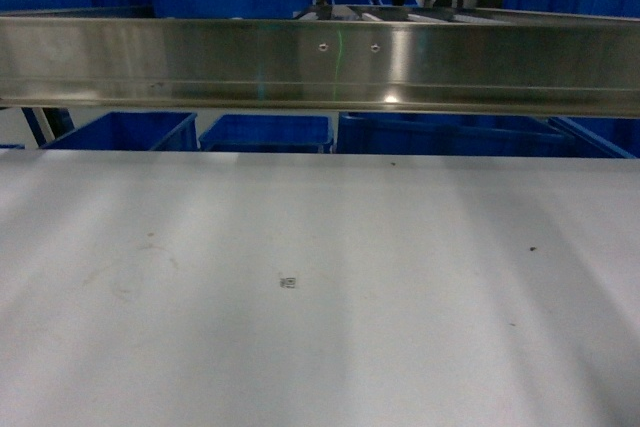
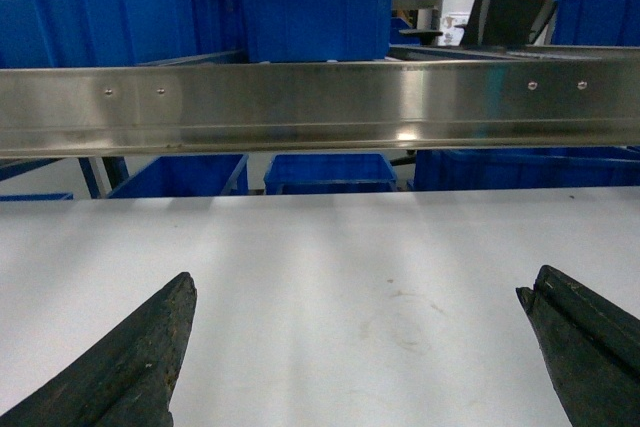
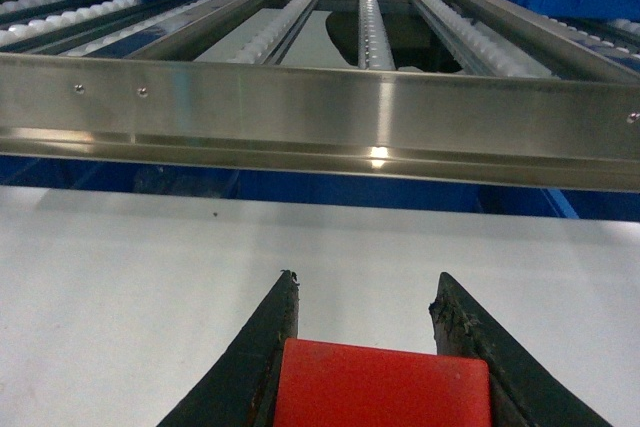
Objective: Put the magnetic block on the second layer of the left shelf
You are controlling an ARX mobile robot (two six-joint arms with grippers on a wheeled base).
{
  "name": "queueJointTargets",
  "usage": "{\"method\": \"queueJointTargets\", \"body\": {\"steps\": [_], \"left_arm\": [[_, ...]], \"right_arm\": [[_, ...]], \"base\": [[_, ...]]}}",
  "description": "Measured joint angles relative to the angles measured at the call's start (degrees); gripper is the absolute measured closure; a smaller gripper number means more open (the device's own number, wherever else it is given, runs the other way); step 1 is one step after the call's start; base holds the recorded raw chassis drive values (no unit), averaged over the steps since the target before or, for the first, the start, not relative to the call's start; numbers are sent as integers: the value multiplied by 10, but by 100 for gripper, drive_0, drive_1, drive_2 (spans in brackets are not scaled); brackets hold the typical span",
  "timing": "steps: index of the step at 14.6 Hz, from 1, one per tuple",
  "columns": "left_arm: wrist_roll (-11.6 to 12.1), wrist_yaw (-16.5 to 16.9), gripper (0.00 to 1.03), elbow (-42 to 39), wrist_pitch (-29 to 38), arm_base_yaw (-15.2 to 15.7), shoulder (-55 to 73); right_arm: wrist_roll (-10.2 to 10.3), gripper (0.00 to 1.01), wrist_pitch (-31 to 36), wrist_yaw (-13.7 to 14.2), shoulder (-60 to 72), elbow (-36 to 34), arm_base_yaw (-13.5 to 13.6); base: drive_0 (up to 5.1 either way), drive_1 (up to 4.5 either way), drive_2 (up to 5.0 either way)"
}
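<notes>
Two black fingers of the right gripper point(image 3: 365, 322) clamp the magnetic block point(image 3: 385, 385) at bottom centre: small, rigid, smooth-faced, probably light but slippery, best pinched on flat sides. Left gripper point(image 2: 355, 342) hangs spread wide, empty. Steel rail point(image 3: 320, 117) crosses mid-frame, blocking a straight reach forward.

The head camera faces forward, tilted down across the white surface point(image 1: 320, 287) toward the steel rail point(image 1: 320, 62) at 12 o'clock. Both wrist cameras sit well above the surface, facing the same rail; the right looks down onto roller tracks point(image 3: 370, 22).
</notes>
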Motion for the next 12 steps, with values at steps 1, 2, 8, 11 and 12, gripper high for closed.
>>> {"method": "queueJointTargets", "body": {"steps": [1, 2, 8, 11, 12], "left_arm": [[0, 0, 5, 0, -1, 0, 0], [0, 0, 5, 0, -1, 0, 0], [0, 0, 5, 0, -1, 0, 0], [0, 0, 5, 0, -1, 0, 0], [0, 0, 5, 0, -1, 0, 0]], "right_arm": [[-1, 67, -3, 0, 0, 0, 0], [-3, 67, -1, 0, 0, 0, 0], [-3, 67, -3, 0, -1, 0, 0], [-3, 67, -3, 0, -1, 0, 0], [-3, 67, -3, 0, -1, 0, 0]], "base": [[-479, 253, 253], [-488, 244, 244], [-492, 167, 312], [-481, 193, 309], [-481, 165, 337]]}}
